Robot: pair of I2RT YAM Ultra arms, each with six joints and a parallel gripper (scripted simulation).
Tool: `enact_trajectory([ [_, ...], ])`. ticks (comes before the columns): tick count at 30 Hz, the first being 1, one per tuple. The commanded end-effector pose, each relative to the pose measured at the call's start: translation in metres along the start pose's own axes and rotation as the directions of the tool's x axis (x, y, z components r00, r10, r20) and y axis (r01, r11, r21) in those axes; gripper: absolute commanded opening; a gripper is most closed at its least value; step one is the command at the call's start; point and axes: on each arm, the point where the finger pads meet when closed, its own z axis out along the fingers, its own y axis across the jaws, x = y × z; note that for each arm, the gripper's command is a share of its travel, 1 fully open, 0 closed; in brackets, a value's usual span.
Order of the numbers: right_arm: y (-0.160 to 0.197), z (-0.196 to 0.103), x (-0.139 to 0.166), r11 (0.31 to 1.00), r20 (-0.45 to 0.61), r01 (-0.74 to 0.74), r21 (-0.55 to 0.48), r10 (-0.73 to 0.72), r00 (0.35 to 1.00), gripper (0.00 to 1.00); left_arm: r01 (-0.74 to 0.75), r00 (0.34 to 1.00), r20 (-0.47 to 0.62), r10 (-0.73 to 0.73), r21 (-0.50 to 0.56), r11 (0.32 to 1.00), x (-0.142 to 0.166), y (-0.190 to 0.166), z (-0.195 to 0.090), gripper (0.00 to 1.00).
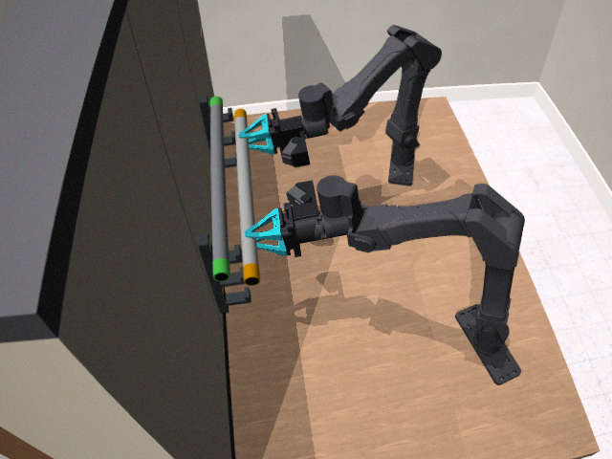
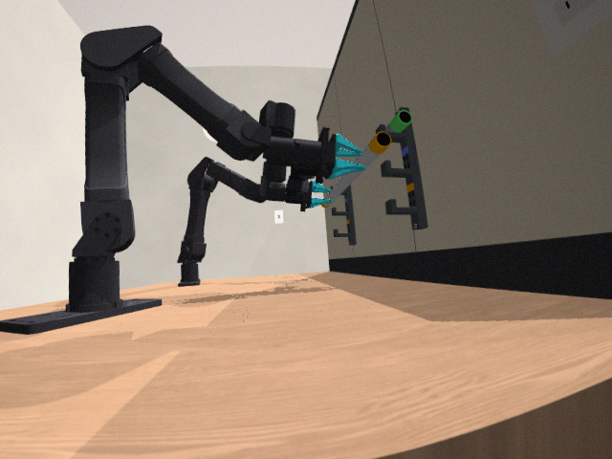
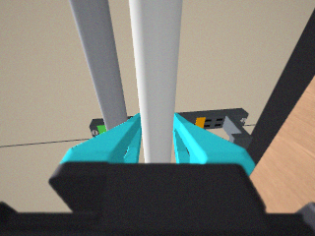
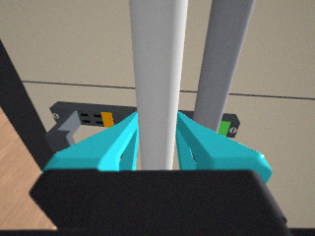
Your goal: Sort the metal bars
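The bar with orange ends (image 1: 245, 183) (image 2: 381, 142) (image 3: 157, 59) (image 4: 158, 59) is held level in front of the rack, off its arms. My left gripper (image 1: 249, 233) (image 3: 157, 118) is shut on it toward its near end in the top view. My right gripper (image 1: 242, 135) (image 4: 157, 118) is shut on it toward the other end. The bar with green ends (image 1: 217, 183) (image 2: 401, 120) (image 3: 98, 49) (image 4: 221, 59) lies on the top pair, beside green labels (image 3: 101, 129) (image 4: 224, 129). The orange labels (image 2: 410, 186) (image 3: 200, 122) (image 4: 106, 119) mark the lowest pair.
A blue label (image 2: 404, 151) marks the middle pair. The middle rack arm (image 2: 398, 170) and the lowest rack arm (image 2: 403, 207) hold nothing. The wall (image 2: 493, 148) stands close behind the rack. The wooden table (image 1: 370, 385) (image 2: 296, 385) spreads below both arms.
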Motion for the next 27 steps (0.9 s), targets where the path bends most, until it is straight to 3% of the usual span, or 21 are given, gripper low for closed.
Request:
enact_trajectory([
  [1, -0.044, -0.011, 0.002, 0.992, -0.007, -0.010, 0.127, 0.011, 1.000, 0.00, 0.010, 1.000, -0.010, -0.012, -0.118, 0.993, 0.005, 0.045, -0.012, 0.00],
  [27, -0.019, -0.008, 0.002, 0.992, -0.007, -0.010, 0.127, 0.011, 1.000, 0.00, 0.010, 1.000, -0.010, -0.012, -0.118, 0.993, 0.004, 0.019, -0.009, 0.00],
])
